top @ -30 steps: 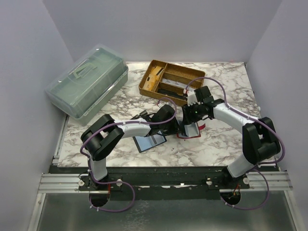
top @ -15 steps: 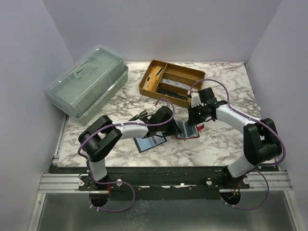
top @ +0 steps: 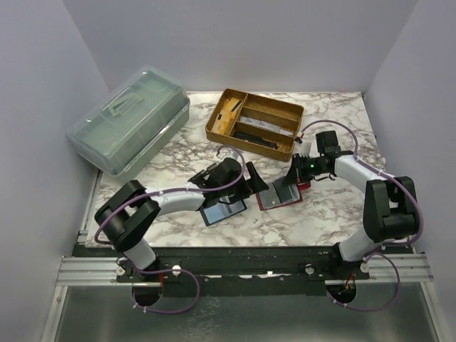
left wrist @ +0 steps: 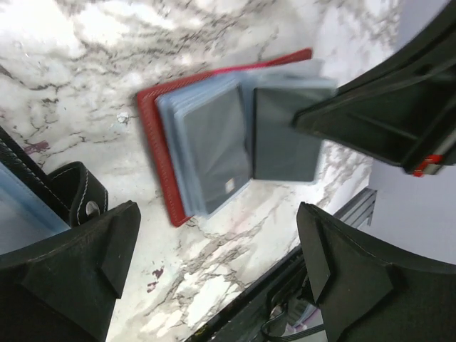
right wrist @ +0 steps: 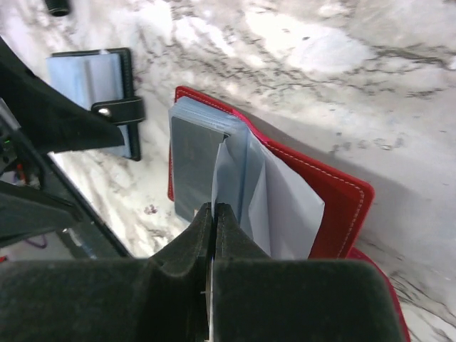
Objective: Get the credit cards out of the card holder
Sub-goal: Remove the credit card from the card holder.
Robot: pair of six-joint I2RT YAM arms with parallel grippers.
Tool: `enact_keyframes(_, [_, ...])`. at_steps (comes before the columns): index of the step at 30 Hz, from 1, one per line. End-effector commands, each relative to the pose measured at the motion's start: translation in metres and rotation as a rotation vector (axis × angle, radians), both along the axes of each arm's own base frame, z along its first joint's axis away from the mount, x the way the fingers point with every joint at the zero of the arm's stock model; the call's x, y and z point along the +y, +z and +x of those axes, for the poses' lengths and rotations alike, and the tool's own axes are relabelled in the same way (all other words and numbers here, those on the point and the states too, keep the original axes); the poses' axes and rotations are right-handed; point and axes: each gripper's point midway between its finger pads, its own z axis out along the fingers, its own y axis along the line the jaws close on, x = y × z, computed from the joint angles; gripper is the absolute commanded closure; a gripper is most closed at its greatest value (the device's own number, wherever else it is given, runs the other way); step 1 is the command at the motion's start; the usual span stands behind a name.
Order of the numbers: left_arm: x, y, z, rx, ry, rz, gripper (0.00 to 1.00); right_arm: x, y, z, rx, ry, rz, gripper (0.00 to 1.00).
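With your left tool spread apart and right tool clamped on a clear sleeve, pulling may drag the unpinned card holder.

No words, numbers or signs can be read anywhere, not on the red leather card holder, its grey plastic cards or the brown wooden tray.
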Motion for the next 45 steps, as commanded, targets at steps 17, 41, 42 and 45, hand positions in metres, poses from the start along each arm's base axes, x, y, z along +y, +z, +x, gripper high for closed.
enact_keyframes(17, [-0.008,0.093,0.008,-0.204,-0.025,-0.395,0.1,0.001,-0.018,0.004,0.124,-0.029,0.094,0.99])
enact_keyframes(41, [-0.052,0.016,0.029,0.01,-0.059,-0.464,0.52,0.004,-0.022,0.005,0.307,-0.019,0.302,0.98])
enact_keyframes(42, [-0.052,0.012,0.029,0.017,-0.052,-0.459,0.51,0.004,-0.022,0.006,0.31,-0.02,0.303,0.97])
enact_keyframes(45, [-0.049,0.003,0.028,0.032,-0.042,-0.445,0.49,0.003,-0.023,0.006,0.323,-0.026,0.313,0.97])
